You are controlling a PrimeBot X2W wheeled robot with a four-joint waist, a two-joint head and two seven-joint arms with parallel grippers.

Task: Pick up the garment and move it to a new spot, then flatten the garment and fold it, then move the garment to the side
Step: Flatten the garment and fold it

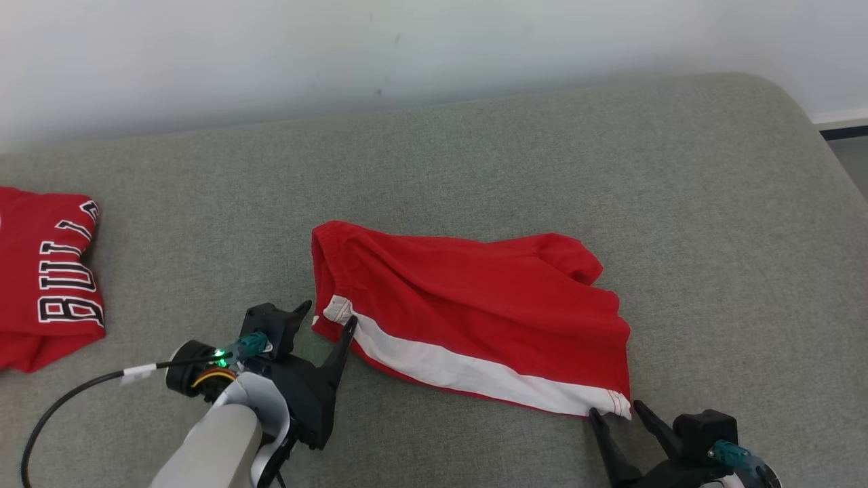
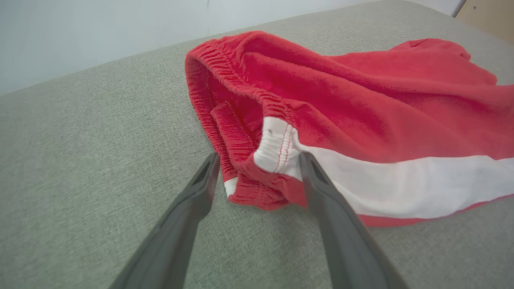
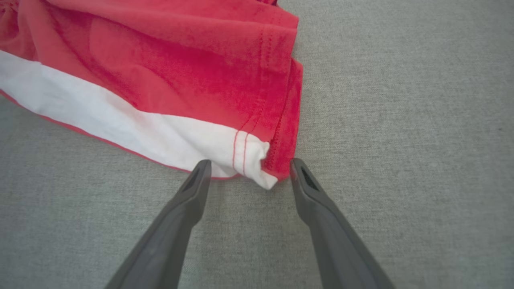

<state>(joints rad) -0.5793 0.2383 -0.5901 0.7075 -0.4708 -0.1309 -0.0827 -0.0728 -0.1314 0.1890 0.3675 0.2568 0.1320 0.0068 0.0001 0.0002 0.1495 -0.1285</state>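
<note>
The garment (image 1: 475, 312) is a pair of red shorts with a white side stripe, lying crumpled across the grey cushion. My left gripper (image 1: 327, 314) stands open at the waistband corner, its two fingers straddling that corner (image 2: 277, 160) in the left wrist view. My right gripper (image 1: 614, 410) is open at the hem corner near the cushion's front edge. In the right wrist view its fingers flank the white tip of the hem (image 3: 257, 164). Neither gripper holds the cloth.
A second red garment with black and white lettering (image 1: 47, 278) lies at the cushion's left edge. The grey cushion (image 1: 712, 237) runs back to a white wall (image 1: 339, 47). A strip of floor shows past its right edge (image 1: 851, 146).
</note>
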